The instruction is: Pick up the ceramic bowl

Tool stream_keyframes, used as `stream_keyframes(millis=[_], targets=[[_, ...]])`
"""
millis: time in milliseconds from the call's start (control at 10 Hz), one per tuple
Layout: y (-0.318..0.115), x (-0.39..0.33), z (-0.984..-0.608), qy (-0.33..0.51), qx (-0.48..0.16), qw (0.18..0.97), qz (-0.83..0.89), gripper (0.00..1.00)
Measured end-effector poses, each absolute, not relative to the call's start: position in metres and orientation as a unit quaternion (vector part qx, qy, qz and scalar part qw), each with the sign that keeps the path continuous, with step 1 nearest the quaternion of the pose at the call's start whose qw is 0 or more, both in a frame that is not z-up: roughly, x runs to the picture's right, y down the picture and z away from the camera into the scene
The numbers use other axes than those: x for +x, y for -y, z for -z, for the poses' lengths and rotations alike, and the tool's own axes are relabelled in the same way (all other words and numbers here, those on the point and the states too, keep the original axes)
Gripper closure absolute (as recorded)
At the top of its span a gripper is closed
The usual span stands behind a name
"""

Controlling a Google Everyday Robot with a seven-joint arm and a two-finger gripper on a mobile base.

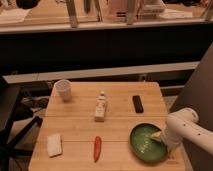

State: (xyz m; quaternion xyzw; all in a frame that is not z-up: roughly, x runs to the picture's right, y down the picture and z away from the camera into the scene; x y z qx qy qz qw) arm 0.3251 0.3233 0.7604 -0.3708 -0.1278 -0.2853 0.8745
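Hand (158, 135) at ceramic bowl (142, 146) rim; leftward free

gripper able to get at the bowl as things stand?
Likely yes. The gripper sits right at the right rim of the bowl, with nothing between them; the red pepper and remote lie apart from it.

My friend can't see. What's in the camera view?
A white robot arm has its claw at the right-hand rim of a green ceramic bowl on a wooden table. Also there: a white cup, a small bottle, a black bar, a red chili pepper and a white sponge.
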Motion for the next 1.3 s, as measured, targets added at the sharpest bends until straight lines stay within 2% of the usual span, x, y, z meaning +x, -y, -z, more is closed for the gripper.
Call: stream_keyframes(millis=[200, 1300], targets=[[-0.322, 0.324, -0.759, 0.130, -0.370, 0.874, 0.286, 0.95], [-0.312, 0.322, -0.752, 0.129, -0.369, 0.874, 0.287, 0.95]])
